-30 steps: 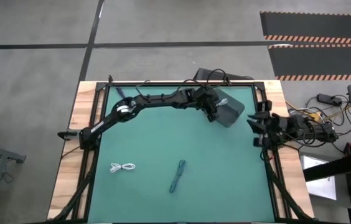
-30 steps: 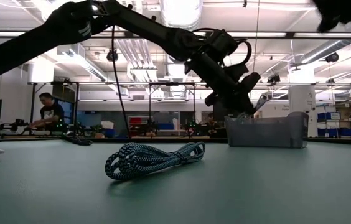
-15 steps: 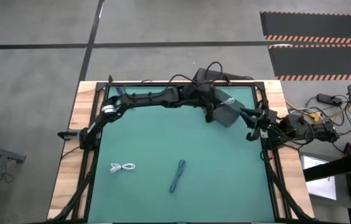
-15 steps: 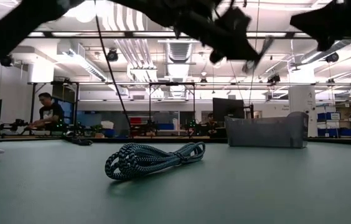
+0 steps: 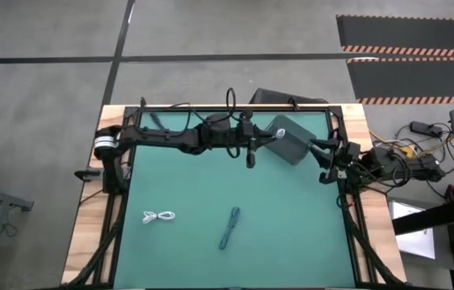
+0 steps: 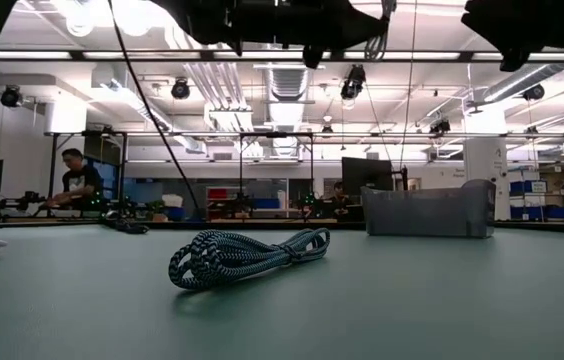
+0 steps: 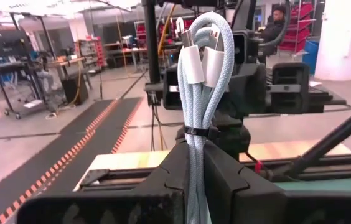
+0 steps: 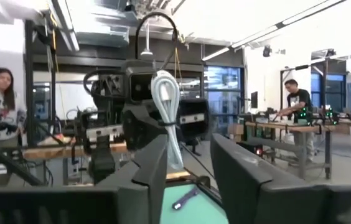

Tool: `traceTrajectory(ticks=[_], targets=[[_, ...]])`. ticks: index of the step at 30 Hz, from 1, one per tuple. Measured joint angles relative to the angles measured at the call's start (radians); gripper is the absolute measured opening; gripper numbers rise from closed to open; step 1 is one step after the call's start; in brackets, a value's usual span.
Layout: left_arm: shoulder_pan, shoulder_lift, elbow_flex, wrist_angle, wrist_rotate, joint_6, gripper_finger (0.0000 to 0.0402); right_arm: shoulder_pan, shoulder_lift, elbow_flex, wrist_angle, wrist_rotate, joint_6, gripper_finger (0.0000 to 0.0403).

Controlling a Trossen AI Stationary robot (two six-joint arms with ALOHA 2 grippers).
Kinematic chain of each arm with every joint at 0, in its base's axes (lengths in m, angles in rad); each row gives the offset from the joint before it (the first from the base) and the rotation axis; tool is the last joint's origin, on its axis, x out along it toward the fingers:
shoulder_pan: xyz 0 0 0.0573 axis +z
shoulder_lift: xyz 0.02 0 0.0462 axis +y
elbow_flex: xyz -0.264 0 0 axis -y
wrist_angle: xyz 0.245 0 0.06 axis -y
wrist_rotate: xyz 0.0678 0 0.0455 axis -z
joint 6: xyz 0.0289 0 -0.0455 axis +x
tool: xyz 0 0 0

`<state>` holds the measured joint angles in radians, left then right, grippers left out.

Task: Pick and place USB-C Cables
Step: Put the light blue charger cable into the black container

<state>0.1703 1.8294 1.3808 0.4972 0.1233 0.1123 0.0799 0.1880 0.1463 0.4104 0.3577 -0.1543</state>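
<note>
My left gripper (image 5: 249, 157) is high over the far middle of the table, left of the grey bin (image 5: 287, 138), and is shut on a white USB-C cable bundle (image 7: 195, 81). My right gripper (image 5: 322, 167) hovers open near the table's right edge and faces the left one. Its wrist view shows the same white bundle (image 8: 165, 106) some way ahead of its fingers (image 8: 144, 174). A teal braided bundle (image 5: 229, 226) and another white bundle (image 5: 159, 216) lie flat on the green mat. A dark blue cable is in view. My left gripper pinches the white bundle between its two fingers by its lower part, just below the black tie (image 7: 194, 146). The bundle stands upright above the fingers with its white plugs (image 7: 191, 62) at the top. It is lifted clear of the table.
The grey bin (image 6: 427, 210) stands near the table's far right corner. Black robot wiring loops along the far edge (image 5: 231, 101). Open green mat (image 5: 291, 217) lies between the bin and the two lying bundles. People sit at benches in the room behind (image 6: 82, 180).
My left gripper has risen from beside the bin and drawn back toward the table's left, still holding the white bundle, and the arm has folded along the far edge. My right gripper has moved a little toward the bin.
</note>
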Motion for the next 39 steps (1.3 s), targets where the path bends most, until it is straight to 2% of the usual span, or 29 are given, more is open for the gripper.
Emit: traceTrajectory(ticks=[6, 10, 17, 25, 32, 39], targets=[[0.000, 0.003, -0.002, 0.000, 0.000, 0.007, 0.0010, 0.000, 0.230, 0.053, 0.166, 0.006, -0.068, 0.0179], [0.000, 0.005, -0.001, -0.005, 0.000, 0.006, 0.0010, -0.005, 0.353, 0.135, 0.187, 0.009, -0.092, 0.0199], [-0.001, 0.005, -0.001, -0.003, 0.000, 0.005, 0.0013, -0.029, 0.496, 0.266, 0.177, 0.009, -0.080, 0.0206], [-0.001, 0.005, -0.001, 0.001, 0.000, 0.006, 0.0014, -0.075, 0.596, 0.323, 0.179, 0.009, -0.043, 0.0204], [-0.001, 0.006, -0.001, 0.000, 0.000, 0.007, 0.0015, -0.085, 0.612, 0.326, 0.242, 0.008, -0.055, 0.0174], [0.000, 0.006, 0.000, 0.001, 0.001, 0.007, 0.0016, -0.091, 0.606, 0.326, 0.253, 0.009, -0.066, 0.0080]])
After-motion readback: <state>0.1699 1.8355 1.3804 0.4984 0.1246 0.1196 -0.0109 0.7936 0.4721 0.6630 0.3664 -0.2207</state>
